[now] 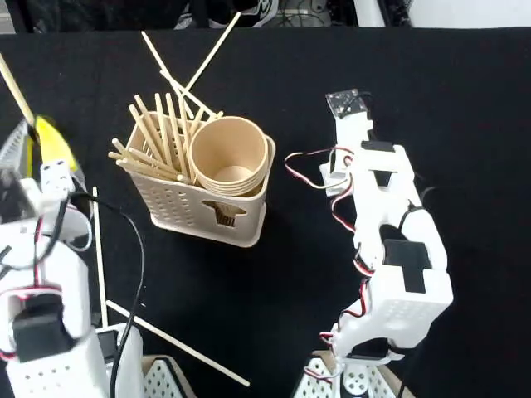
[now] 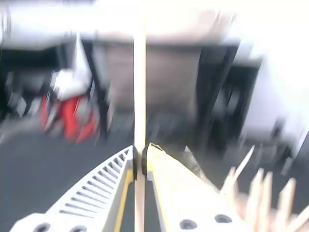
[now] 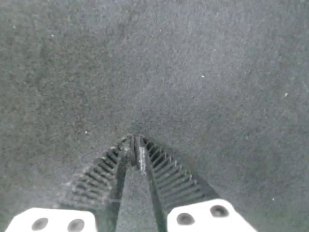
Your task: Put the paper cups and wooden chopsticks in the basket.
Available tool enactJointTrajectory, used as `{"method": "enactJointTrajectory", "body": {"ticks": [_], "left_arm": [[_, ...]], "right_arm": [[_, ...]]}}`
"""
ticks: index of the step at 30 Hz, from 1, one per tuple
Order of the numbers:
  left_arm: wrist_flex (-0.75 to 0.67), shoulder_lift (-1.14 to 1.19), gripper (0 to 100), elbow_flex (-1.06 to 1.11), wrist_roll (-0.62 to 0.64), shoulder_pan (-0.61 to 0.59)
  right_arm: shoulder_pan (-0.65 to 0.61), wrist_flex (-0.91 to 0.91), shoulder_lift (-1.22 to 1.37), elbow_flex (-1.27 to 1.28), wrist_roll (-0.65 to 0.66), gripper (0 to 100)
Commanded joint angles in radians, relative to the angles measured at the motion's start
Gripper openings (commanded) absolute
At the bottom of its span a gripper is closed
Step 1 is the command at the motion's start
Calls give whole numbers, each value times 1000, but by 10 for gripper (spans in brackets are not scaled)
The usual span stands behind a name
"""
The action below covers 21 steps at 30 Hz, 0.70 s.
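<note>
A beige plastic basket (image 1: 199, 211), its walls pierced with rows of small slots, sits left of centre in the high view. Nested in its right half is a stack of tan paper cups (image 1: 231, 156); several rims show, but their number is hard to tell. Its left half holds a bundle of thin pale wooden chopsticks (image 1: 158, 141) – roughly a dozen, crossing too much to count, with a few leaning out toward the top of the frame. Two loose chopsticks (image 1: 99, 257) lie on the matte black cloth (image 1: 465, 99) at lower left, one nearly vertical, one diagonal. At the left edge, the left gripper (image 1: 35, 131) is clamped on one held chopstick (image 2: 139, 87) – cut off by the frame. The right gripper (image 3: 135, 145), ribbed fingers pressed together on nothing, is at upper right of centre.
</note>
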Motion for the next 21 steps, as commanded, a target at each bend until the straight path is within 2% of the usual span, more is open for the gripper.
{"method": "enactJointTrajectory", "body": {"ticks": [1,6,13,16,18,21], "left_arm": [[-336,-77,29,31,137,150],[-373,0,29,41,236,268],[-374,141,35,85,298,280],[-362,178,143,127,313,289],[-264,193,210,140,298,289],[-69,213,226,54,235,282]], "right_arm": [[-14,-14,-5,-4,6,12],[-14,-14,-5,-4,6,12],[-14,-14,-5,-4,6,12],[-14,-14,-5,-4,6,12],[-14,-14,-5,-4,6,12],[-14,-14,-5,-4,6,12]]}}
